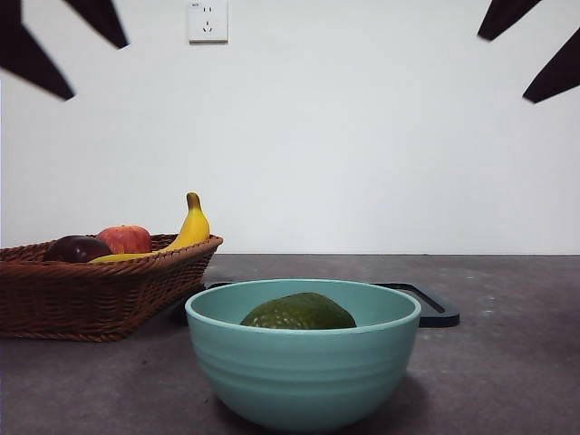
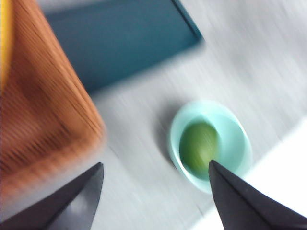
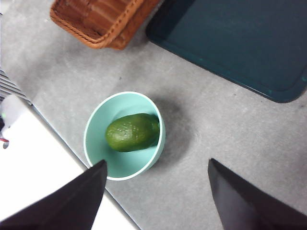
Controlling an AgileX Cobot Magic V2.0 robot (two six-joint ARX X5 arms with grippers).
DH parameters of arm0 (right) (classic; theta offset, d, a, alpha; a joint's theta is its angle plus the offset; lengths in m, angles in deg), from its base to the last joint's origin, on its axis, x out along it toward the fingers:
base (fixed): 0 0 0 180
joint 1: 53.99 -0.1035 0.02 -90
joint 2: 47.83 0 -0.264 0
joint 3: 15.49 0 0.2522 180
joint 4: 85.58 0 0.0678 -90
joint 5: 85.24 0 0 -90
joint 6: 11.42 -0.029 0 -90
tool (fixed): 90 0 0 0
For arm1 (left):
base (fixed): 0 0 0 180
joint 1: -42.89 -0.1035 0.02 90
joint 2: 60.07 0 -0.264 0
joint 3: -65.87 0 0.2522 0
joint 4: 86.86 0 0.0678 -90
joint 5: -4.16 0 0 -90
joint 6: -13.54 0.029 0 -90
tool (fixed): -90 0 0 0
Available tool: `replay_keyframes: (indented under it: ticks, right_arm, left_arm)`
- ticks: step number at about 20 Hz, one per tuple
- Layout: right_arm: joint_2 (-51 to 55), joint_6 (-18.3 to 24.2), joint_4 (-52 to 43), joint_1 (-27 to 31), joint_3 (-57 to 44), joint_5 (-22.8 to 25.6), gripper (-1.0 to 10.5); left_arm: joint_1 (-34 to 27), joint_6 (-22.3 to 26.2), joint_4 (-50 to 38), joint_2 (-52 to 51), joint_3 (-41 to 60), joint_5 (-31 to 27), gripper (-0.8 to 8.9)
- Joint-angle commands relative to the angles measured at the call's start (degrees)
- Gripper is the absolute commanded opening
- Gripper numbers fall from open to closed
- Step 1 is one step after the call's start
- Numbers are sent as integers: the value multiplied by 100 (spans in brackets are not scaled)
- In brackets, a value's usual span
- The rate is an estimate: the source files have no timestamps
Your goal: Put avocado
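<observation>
- The left hand (image 2: 154,191) has its jaws spread wide with nothing between them; it hangs above the worktop (image 3: 225,129), touching nothing. Its wrist view is blurred.
- The right hand (image 3: 156,191) is likewise spread wide and empty, high over the worktop.
- In the front view both hands show only as black tips at the top corners.
- The avocado (image 3: 133,132) lies on its side in the pale teal bowl (image 1: 304,376), its long axis roughly level, one end against the bowl's wall.
- The avocado sits well below both hands, apart from each.
- Near the bowl stand a wicker basket (image 1: 100,294) of fruit and a dark tray (image 3: 240,43).
</observation>
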Motion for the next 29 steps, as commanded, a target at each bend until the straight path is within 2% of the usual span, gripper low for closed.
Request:
replay_keyframes:
  ticks: [1,6,11,17,24,29]
  right_arm:
    - [-249,-35,-127,-142,96,-7,339]
    - [-940,-44,-411,-669,96,105,338]
    - [-1803,-44,-837,-1268,96,769,337]
    - [-2623,-48,-1425,-1716,96,1539,284]
    - [-3279,-85,-1762,-1958,96,1766,261]
    - [-3576,-85,-1843,-1996,96,1727,88]
  left_arm:
    - [92,295,197,-160,212,575,342]
    - [214,492,603,-216,302,726,342]
    - [258,494,601,-216,302,726,342]
    - [260,496,599,-216,302,726,342]
    - [260,494,595,-216,302,726,342]
    - [260,496,584,-216,302,726,342]
